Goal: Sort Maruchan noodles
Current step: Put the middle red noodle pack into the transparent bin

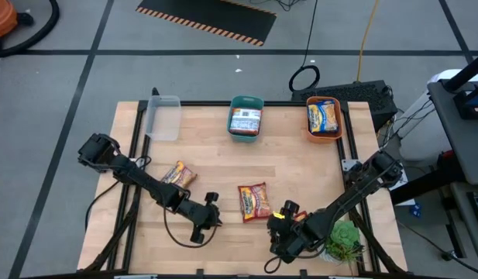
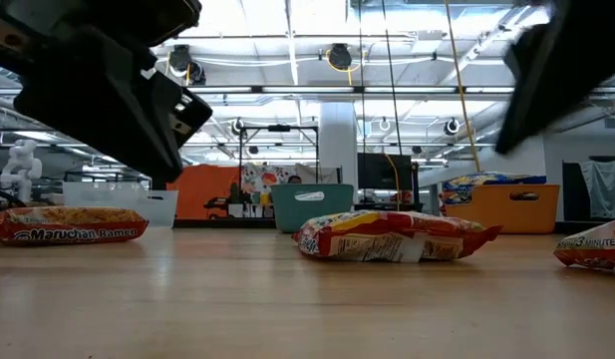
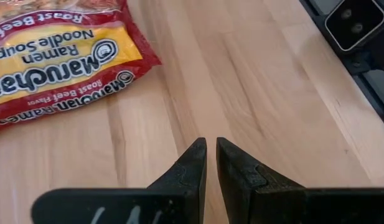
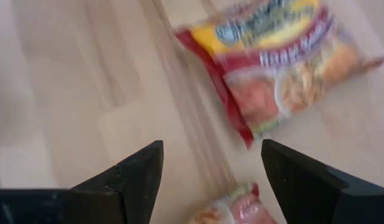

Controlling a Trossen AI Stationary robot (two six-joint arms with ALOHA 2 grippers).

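Three noodle packets are seen lying loose on the wooden worktop (image 1: pixel 300 167), and more are held in bins along its far edge. A red packet (image 1: pixel 254 201) lies flat near the middle of the front half, a second red packet (image 1: pixel 178 175) lies toward the left side, and a third packet (image 1: pixel 294 211) is partly hidden beside the right gripper near the front edge. At the far edge, a clear bin (image 1: pixel 164 116) is set near the left corner, a teal bin (image 1: pixel 245 116) holding a blue-white packet (image 1: pixel 245 121) is set at the middle, and an orange bin (image 1: pixel 324 118) holding an blue-yellow packet (image 1: pixel 323 115) is set toward the right corner. A green plant (image 1: pixel 345 239) is seen by the front right corner.

The left gripper (image 3: pixel 211 158) is held over bare wood near the front edge, left of the middle packet, its fingers clenched together on nothing. The right gripper (image 4: pixel 211 163) is held above the worktop just right of the middle packet, its fingers spread wide and empty
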